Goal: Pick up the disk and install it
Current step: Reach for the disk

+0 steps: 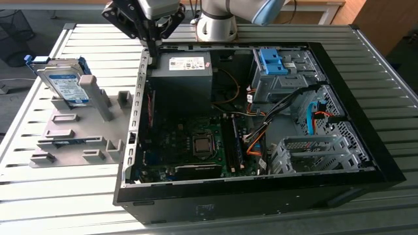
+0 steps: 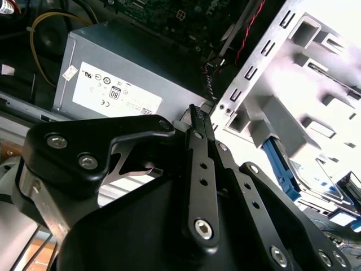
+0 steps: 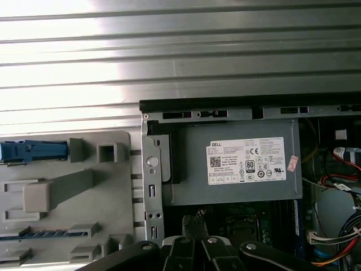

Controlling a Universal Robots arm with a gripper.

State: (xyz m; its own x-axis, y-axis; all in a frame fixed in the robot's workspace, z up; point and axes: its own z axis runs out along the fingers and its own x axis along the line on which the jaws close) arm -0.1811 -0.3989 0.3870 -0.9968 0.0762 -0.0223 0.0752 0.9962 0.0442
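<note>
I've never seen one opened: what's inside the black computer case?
Grey power supply box, circuit board, loose cables, blue bracket atop a metal cage. Whatever lies beneath the box is hidden.

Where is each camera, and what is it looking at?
Exterior view: off the arm, high up, looking down on the open computer and the disk; arm and claw show.
First wrist view: on the wrist, looking past the claw at the power box.
Second wrist view: on the wrist, looking along the claw.
Both wrist views share the power box and claw.
</note>
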